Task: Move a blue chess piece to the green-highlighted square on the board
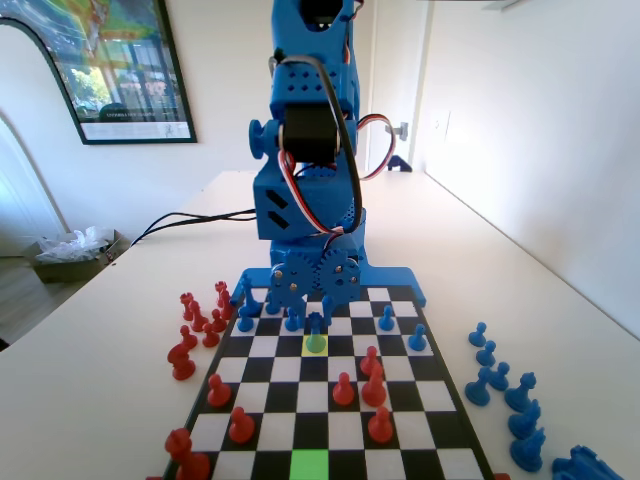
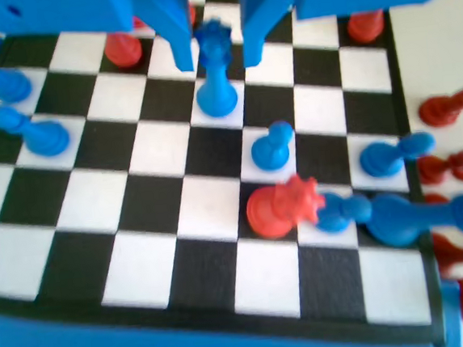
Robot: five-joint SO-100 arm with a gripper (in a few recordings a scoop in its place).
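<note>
White desk carried the board [image 1: 330, 420]; the closed pincer [image 2: 215, 57] held the blue chess piece [image 2: 216, 77] at the frame's top.

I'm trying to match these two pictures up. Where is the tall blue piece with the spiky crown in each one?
Fixed view: the crowned blue piece stands on the pale yellow square, mid-board, in the arm's gripper.
Wrist view: the same piece stands upright at top centre, between the two closed jaws of the gripper.
Shared landmark: the black-and-white board.
</note>
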